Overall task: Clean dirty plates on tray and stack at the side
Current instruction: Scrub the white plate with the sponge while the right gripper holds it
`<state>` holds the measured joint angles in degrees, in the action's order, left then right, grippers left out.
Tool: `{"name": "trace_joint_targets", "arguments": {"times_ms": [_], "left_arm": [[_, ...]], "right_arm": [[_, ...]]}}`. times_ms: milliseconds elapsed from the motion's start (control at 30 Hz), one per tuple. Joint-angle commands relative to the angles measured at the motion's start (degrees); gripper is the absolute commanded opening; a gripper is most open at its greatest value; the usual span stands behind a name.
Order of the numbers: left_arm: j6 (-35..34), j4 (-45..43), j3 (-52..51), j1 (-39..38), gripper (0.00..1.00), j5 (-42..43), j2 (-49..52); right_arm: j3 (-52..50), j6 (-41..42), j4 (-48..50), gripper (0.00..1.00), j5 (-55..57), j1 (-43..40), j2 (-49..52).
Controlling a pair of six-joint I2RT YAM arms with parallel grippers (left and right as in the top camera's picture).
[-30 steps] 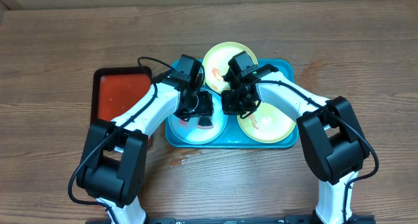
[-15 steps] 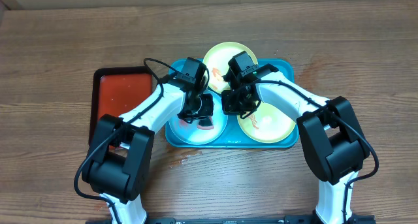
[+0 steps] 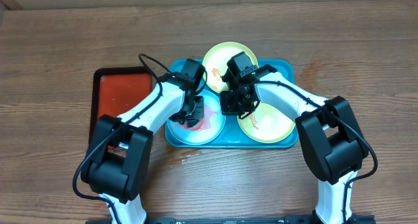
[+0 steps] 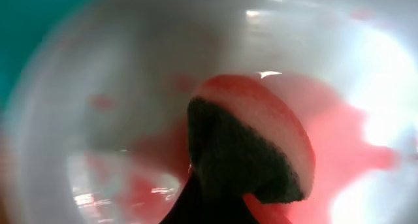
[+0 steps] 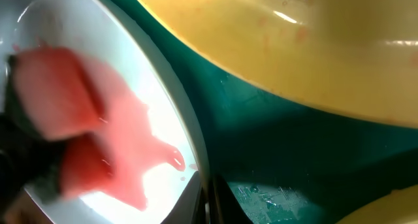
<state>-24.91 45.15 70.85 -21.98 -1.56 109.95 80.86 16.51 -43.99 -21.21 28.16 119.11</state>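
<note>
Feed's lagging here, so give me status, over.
Left gripper shut on sponge, on pale blue-white plate, red smeared. Right gripper pinching its rim. Two yellow-green plates on tray; nothing blocking.

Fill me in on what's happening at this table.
The left pincer presses a sponge into the blue-white plate on the blue tray, with red residue smeared across the plate. The right pincer sits at that plate's rim and seems to pinch it steady. Two yellow-green plates also lie on the tray, both with orange marks. No plate has been stacked aside yet.
</note>
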Motion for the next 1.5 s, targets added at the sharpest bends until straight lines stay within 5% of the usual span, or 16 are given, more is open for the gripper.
{"name": "trace_joint_targets", "arguments": {"times_ms": [0, 200, 533, 767, 967, 1100, 1333, 1467], "left_arm": [[0.1, 2.9, 2.0, 3.6, 0.04, -12.2, 1.1], [0.3, 7.8, 8.8, 5.6, 0.04, -9.8, 1.2], [5.7, 2.0, 3.8, 3.9, 0.04, 16.8, 1.3], [7.2, -6.0, -3.7, 2.8, 0.04, 13.2, 1.4], [3.8, -3.1, -3.7, 3.3, 0.04, -9.2, 1.4], [2.5, 0.7, -1.5, 4.3, 0.04, -16.0, 1.4], [1.7, 6.6, 6.3, 6.0, 0.04, -16.4, 0.7], [3.7, 7.2, 9.7, 6.0, 0.04, -4.1, 0.6]], "right_arm": [[0.1, 0.2, 0.0, 0.04, 1.0, -0.5, 0.5], [0.1, 0.2, 0.0, 0.04, 1.0, -0.5, 0.5], [0.1, 0.2, 0.0, 0.04, 1.0, -0.5, 0.5], [0.1, 0.3, 0.2, 0.04, 1.0, -0.5, 0.5], [0.1, 0.3, 0.2, 0.04, 1.0, -0.5, 0.5], [0.1, 1.9, 0.2, 0.04, 2.2, -0.5, 0.5], [0.1, 2.0, 0.2, 0.04, 2.4, -0.5, 0.5], [0.1, 2.0, 0.8, 0.04, 2.8, -0.5, 0.5]]}}
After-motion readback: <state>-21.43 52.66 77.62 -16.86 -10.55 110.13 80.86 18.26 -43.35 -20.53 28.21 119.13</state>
